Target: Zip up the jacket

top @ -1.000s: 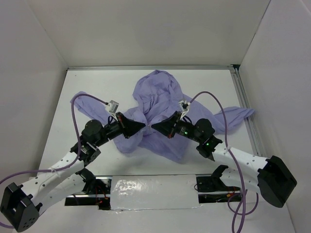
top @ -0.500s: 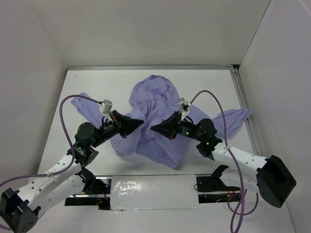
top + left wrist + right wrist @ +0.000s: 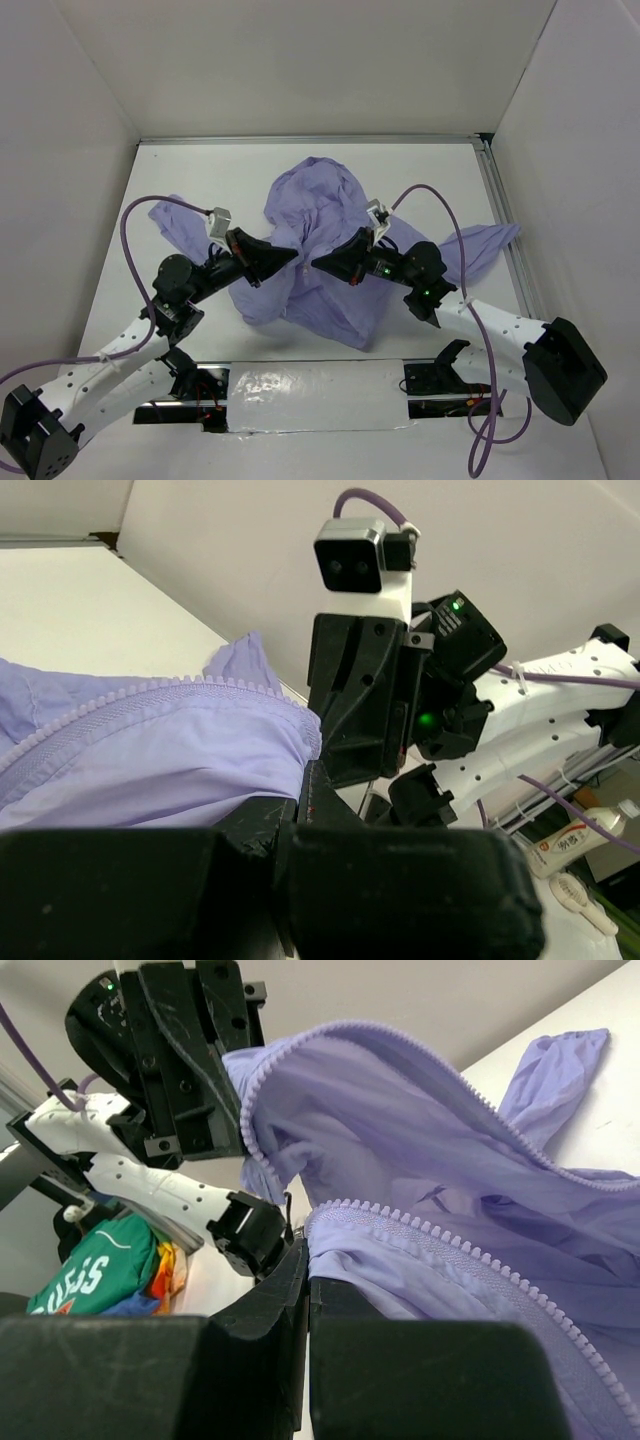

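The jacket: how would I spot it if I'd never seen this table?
Find the white table inside the white walls. In its middle lies the jacket, a big crumpled lavender heap, pinched by the left gripper and the right gripper. It is the only cloth on it, with zipper teeth along its edge.

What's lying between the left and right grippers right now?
Only a short stretch of the wrinkled lavender fabric jacket, seen in the top view; the left gripper and right gripper each pinch it.
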`<state>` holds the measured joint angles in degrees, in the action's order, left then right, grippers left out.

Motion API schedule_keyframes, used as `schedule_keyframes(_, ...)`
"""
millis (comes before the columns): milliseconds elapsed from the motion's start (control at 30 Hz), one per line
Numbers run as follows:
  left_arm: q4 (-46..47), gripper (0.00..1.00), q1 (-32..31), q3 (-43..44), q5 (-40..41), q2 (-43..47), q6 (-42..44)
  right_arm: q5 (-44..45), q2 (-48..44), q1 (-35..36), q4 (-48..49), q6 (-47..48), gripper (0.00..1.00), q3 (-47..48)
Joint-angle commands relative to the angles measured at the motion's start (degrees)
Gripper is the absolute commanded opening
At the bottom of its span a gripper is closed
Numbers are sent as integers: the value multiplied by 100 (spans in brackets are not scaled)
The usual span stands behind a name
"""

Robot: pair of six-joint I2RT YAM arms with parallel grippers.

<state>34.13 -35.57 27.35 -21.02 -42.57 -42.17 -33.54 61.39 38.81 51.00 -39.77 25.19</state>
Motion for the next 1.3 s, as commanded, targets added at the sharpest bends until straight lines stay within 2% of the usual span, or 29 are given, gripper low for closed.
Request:
schedule_keyframes(0,552,0,-11,-37,-263,29,104,-144,49,-84,568,-101,0,276)
schedule_keyframes(700,384,0,94,16,-192,-147,-98,-214,-294,-93,-354,435,0,373)
schedule_keyframes(1267,454,0,208,16,-526,-226,-116,-249,-241,-163,-311,452,0,487)
